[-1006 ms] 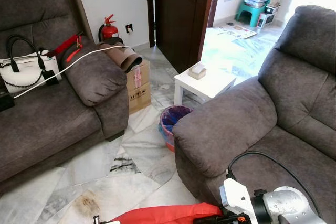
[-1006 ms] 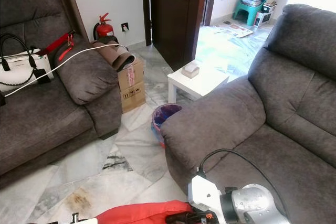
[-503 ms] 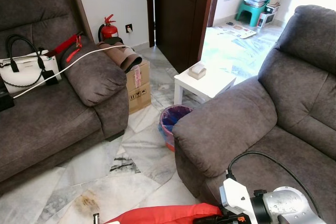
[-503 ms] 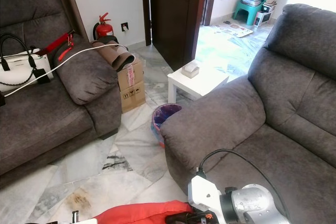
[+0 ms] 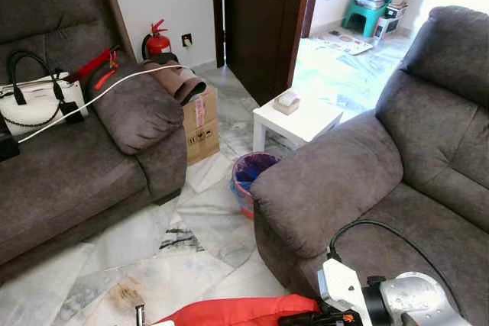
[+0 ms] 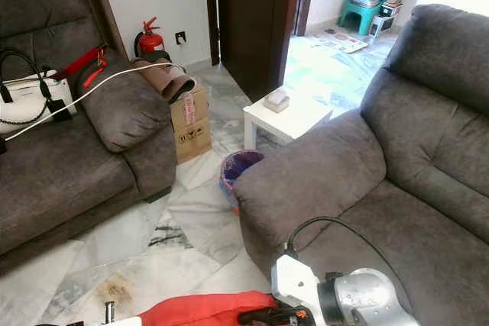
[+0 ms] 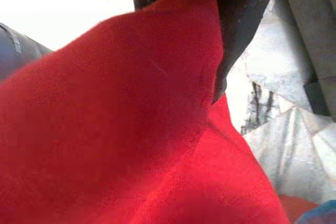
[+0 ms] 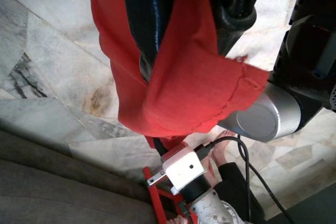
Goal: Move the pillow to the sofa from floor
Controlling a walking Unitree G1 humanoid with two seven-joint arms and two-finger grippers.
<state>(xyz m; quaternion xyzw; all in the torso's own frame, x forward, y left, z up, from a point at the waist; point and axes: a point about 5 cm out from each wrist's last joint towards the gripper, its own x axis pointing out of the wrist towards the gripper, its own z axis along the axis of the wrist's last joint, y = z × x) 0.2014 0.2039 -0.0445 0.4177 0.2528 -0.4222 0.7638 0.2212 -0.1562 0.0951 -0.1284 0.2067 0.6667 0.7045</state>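
- Right hand (image 8: 184, 24) is seen pinched on the red pillow (image 8: 178, 77): in the right wrist view its two black fingers (image 8: 144, 19) are pressed onto a fold of the red fabric, which is draped between and around them.
- Left hand is barely seen at the bottom edge of the head views beside the pillow; in the left wrist view the lens is almost covered by red cloth, with a dark finger (image 7: 236, 30) laid against it, and whether that hand is spread or pressed together cannot be told.
- Held up above the marble floor (image 5: 199, 227), the pillow is seen at the bottom edge of the head views, between the two arms and just beside the front of the right-hand sofa (image 5: 367, 188); it is not resting on a seat.
- Silver right forearm (image 5: 405, 303) with a white module and a looping black cable is seen over that sofa's seat.
- A second grey sofa (image 5: 69, 166) is placed on the left, with a white handbag (image 5: 34, 104) and a white cable (image 5: 99, 93) laid on it.
- Between the sofas, farther back, a purple-lined bin (image 5: 250, 177), a cardboard box (image 5: 200, 124) and a small white tabletop (image 5: 298, 118) are found; a fire extinguisher (image 5: 157, 40) is stood by the wall.
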